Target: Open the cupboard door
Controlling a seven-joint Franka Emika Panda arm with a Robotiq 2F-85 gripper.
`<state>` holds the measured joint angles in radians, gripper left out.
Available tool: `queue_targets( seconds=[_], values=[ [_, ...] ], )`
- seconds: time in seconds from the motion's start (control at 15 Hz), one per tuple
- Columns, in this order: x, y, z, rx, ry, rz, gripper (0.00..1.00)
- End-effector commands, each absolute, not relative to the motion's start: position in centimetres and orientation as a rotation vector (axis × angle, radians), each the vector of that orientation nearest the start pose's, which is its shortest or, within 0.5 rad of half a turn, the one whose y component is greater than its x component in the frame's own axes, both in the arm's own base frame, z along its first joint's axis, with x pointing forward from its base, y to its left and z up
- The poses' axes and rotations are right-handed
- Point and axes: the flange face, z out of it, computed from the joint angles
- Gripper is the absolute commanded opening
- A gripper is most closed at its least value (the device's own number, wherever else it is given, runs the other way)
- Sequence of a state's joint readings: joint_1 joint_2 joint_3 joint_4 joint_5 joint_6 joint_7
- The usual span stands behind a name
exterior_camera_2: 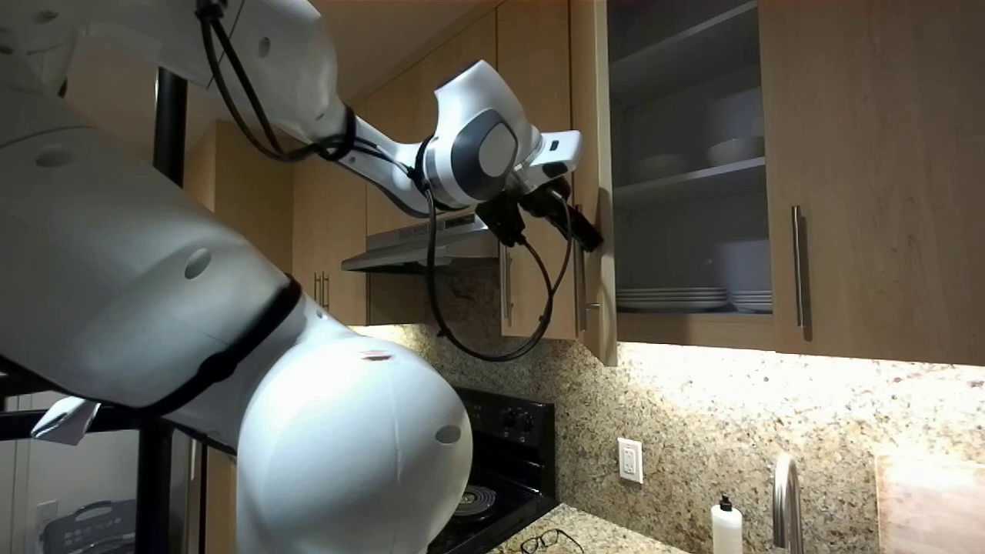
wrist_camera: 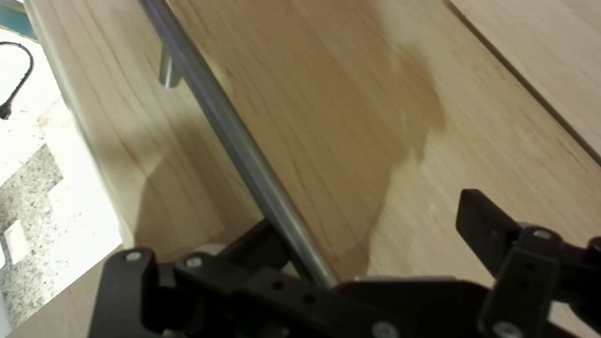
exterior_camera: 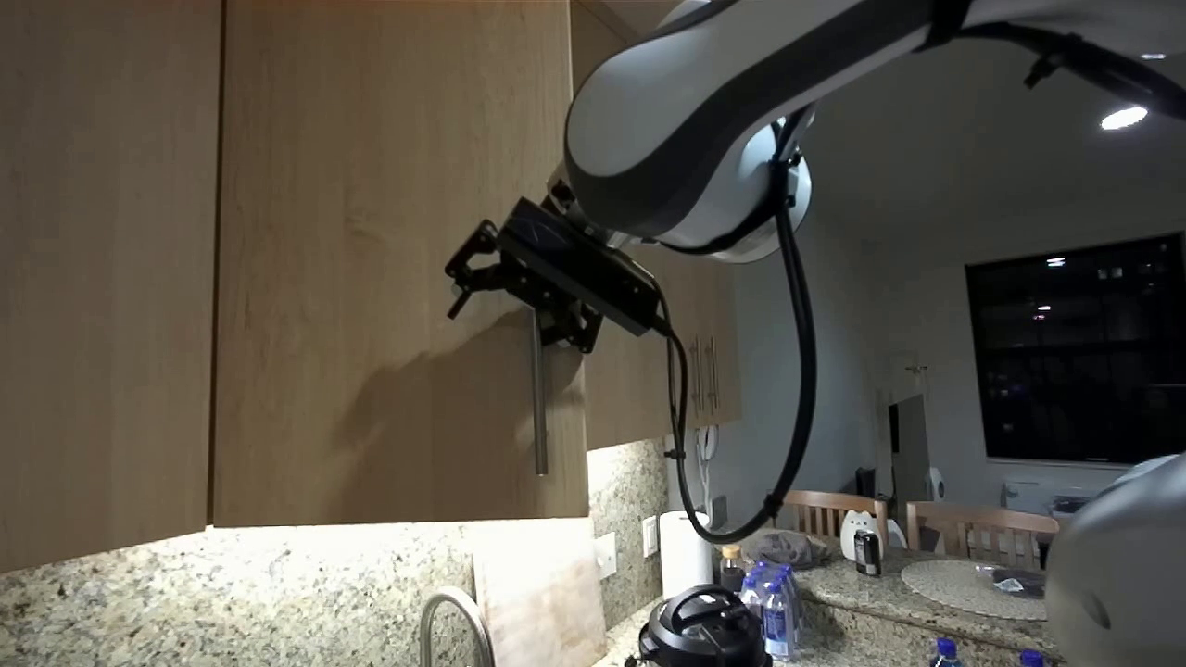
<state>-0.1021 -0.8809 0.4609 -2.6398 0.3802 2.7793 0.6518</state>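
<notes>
The light-oak cupboard door (exterior_camera: 398,185) faces the camera in an exterior view; it also shows nearly edge-on in an exterior view (exterior_camera_2: 592,92), swung out from the cabinet. Its silver bar handle (exterior_camera: 539,398) is near its right edge, with its upper end hidden by my gripper (exterior_camera: 508,320). In the wrist view the bar (wrist_camera: 230,126) runs diagonally down into the space between the fingers of my open gripper (wrist_camera: 368,213). It lies close to the left finger, partly covering it, and well apart from the right finger. I cannot tell whether finger and bar touch.
The open cabinet shows shelves (exterior_camera_2: 692,183) with bowls and stacked plates (exterior_camera_2: 671,298). A matching door (exterior_camera_2: 869,177) with its handle near the left edge is beside it. A handleless panel (exterior_camera: 102,259) adjoins the cupboard door. A range hood (exterior_camera_2: 423,250) and faucet (exterior_camera: 459,611) are nearby.
</notes>
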Motion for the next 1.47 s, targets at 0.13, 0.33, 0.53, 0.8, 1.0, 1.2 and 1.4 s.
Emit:
queue_targets(
  seconds=[0.13, 0.33, 0.53, 0.8, 1.0, 1.2, 1.4],
  values=[
    [33.9, 21.3, 56.7, -2.400, 0.636, -1.034, 1.00],
    [33.9, 21.4, 56.7, -2.394, 0.646, -1.038, 1.00],
    [33.7, 21.5, 56.6, -2.392, 0.657, -1.030, 1.00],
    [33.1, 21.8, 56.4, -2.391, 0.683, -1.018, 1.00],
    [32.4, 22.3, 56.4, -2.376, 0.731, -1.013, 1.00],
    [31.5, 23.2, 56.4, -2.351, 0.784, -1.007, 1.00],
    [30.3, 24.6, 56.2, -2.320, 0.845, -1.000, 1.00]
  ],
)
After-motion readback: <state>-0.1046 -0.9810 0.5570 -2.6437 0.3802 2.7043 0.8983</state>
